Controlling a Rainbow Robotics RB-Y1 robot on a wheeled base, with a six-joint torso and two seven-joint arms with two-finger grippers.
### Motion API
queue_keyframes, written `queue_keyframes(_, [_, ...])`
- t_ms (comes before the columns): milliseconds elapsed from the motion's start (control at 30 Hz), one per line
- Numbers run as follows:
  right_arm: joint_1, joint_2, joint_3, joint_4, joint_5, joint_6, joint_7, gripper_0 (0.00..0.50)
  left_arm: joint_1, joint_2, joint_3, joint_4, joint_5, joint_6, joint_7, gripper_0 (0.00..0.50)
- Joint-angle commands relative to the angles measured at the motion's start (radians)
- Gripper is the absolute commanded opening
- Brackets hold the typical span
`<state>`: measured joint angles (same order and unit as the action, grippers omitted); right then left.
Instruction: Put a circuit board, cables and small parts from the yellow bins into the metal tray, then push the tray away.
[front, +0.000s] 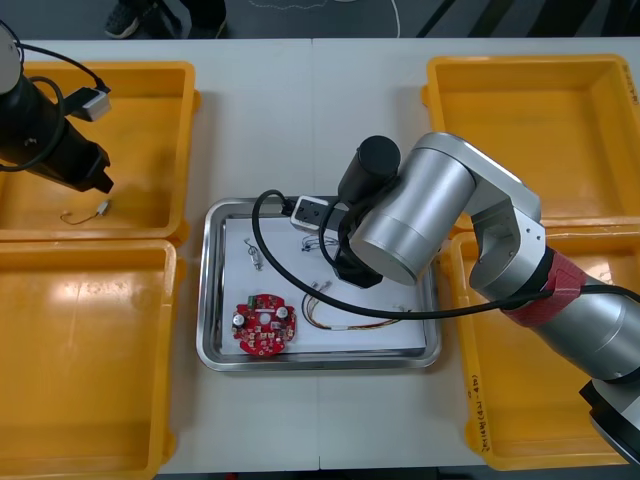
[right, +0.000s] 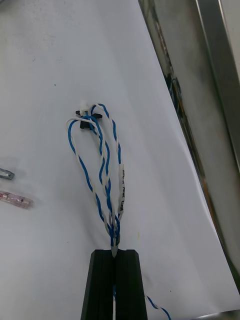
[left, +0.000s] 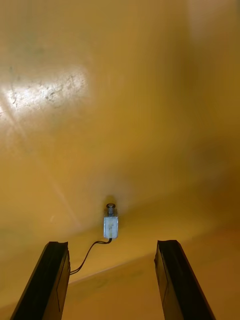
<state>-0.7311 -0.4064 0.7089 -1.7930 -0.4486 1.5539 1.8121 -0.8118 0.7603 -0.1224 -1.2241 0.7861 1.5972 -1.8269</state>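
My right arm (front: 410, 225) looms nearest, bent over the metal tray (front: 208, 300). Left of the tray, my left claw (left: 112, 245) hangs spread in a yellow bin (front: 150, 70), straddling a small metal part (left: 110, 226), ready to grab, I judge. In the tray lies the red circuit board (front: 265, 325); right of it, my right claw (right: 115, 252) pinches the blue-and-white cable (right: 102, 165), low for release.

Steep overhead front view, close wrist views, right shares tray (front: 206, 300)
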Motion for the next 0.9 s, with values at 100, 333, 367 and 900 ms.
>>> queue_keyframes(100, [0.004,-0.023,0.040,-0.011,0.022,-0.014,0.059,0.000,0.023,-0.032,-0.008,0.003,-0.027,-0.037,-0.012,0.500])
queue_keyframes(333, [0.007,-0.038,0.060,0.009,0.034,-0.046,0.081,0.000,0.043,-0.032,-0.008,0.003,-0.047,-0.046,0.015,0.500])
queue_keyframes(367, [0.007,-0.038,0.061,0.014,0.033,-0.051,0.082,0.000,0.043,-0.032,-0.008,0.003,-0.048,-0.048,0.017,0.500])
queue_keyframes(900, [0.006,-0.040,0.063,0.032,0.037,-0.075,0.101,0.468,0.091,-0.069,-0.008,0.003,-0.102,-0.111,0.057,0.500])
